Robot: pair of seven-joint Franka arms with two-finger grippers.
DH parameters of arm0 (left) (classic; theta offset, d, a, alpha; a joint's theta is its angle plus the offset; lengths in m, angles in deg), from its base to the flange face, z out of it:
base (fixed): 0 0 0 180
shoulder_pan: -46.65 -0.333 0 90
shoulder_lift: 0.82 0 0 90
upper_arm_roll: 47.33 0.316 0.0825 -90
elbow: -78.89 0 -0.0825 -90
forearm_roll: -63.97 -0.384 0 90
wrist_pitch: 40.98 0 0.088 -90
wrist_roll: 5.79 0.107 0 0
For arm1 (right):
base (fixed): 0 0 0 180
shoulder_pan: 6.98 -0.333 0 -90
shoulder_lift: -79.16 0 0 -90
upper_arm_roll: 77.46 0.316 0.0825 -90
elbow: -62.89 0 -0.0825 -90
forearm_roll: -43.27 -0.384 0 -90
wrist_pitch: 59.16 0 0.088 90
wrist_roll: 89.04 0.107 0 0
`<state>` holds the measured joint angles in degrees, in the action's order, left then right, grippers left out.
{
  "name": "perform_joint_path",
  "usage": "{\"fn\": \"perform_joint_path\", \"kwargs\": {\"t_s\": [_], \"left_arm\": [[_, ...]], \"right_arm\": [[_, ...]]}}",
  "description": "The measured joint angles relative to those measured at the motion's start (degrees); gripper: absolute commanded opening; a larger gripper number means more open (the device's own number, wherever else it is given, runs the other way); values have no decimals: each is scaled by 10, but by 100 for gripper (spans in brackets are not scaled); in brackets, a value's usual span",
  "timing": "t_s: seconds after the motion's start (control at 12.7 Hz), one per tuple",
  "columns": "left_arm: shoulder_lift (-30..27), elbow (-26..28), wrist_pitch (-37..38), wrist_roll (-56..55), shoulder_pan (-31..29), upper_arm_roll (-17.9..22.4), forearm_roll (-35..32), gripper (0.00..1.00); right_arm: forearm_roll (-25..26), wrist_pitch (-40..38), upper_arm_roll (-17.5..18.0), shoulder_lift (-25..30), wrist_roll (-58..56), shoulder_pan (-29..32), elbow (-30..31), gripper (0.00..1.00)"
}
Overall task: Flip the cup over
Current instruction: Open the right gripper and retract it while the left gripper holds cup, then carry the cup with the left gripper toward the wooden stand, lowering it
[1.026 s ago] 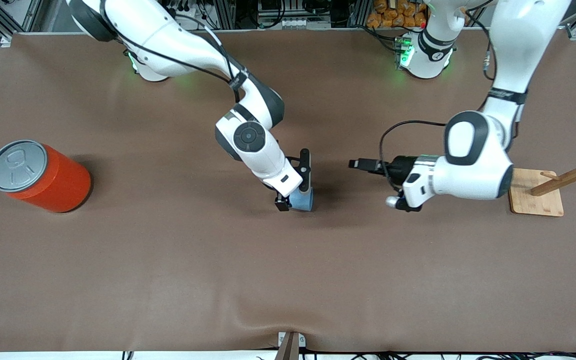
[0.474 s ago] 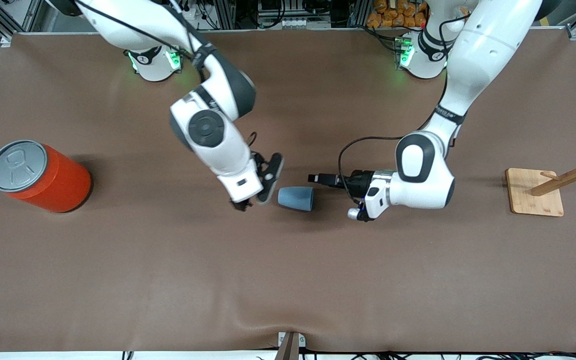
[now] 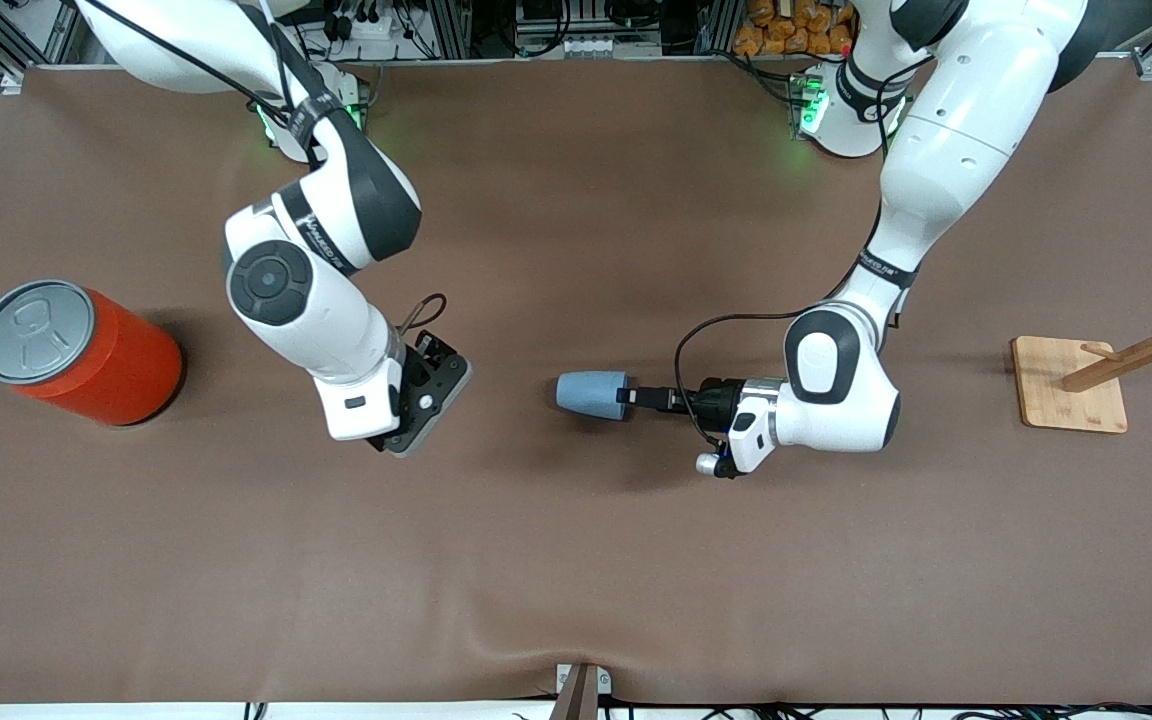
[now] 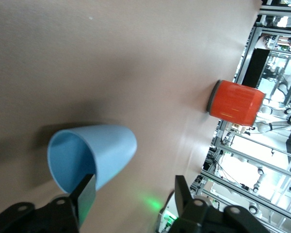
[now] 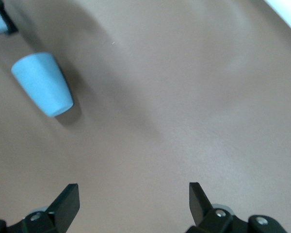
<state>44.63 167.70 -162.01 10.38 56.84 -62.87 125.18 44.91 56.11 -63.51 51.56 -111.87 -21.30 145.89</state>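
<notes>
**Op A:** Logging from my station. The cup (image 3: 591, 393) lies on its side near the middle of the table (image 3: 576, 560), about midway between the edge with the arm bases and the front-camera edge. Its mouth faces the left arm's end. The left gripper (image 4: 133, 194) is low at that mouth, fingers spread; in its wrist view one finger (image 4: 86, 196) sits at the rim and the other stands clear outside the wall. Nothing clamped yet.

**Op B:** And mine? I read the right gripper (image 5: 131, 196) rising over bare cloth toward the right arm's end, fingers apart, holding nothing. The cup shows well off from it in my wrist view. Drawing away from the cup, I'd say.

**Op A:** Agreed. Handling judgement: thin plastic tumbler, light, stiff enough but smooth and tapered, so it may roll or squirt out of a pinch. I'd take the wall at the rim, one finger inside and one outside, then swing it upright.

**Op B:** The orange can (image 3: 76, 350) by the right arm's edge and the wooden rack (image 3: 1116, 370) by the left arm's edge are both well clear.
</notes>
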Motion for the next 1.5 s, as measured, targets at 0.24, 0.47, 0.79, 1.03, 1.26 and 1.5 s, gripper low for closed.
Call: {"fn": "perform_joint_path", "kwargs": {"t_s": [0.24,0.47,0.79,1.03,1.26,1.5], "left_arm": [[19,-3,-34,3,18,0,0,61],[31,-5,-44,3,29,0,0,35],[42,-8,-66,3,46,-2,28,0],[42,-17,-66,-7,51,-5,46,0],[29,-27,-70,-53,43,-2,46,0],[-36,-21,-46,-103,11,3,36,0]], "right_arm": [[0,-50,-4,39,78,27,-1,100],[0,-101,-6,81,85,102,-2,100],[-1,-164,-70,134,86,137,-2,100],[-33,-211,-128,175,87,136,-2,100],[-57,-258,-172,217,89,136,12,100],[-58,-283,-186,233,138,137,32,100]]}}
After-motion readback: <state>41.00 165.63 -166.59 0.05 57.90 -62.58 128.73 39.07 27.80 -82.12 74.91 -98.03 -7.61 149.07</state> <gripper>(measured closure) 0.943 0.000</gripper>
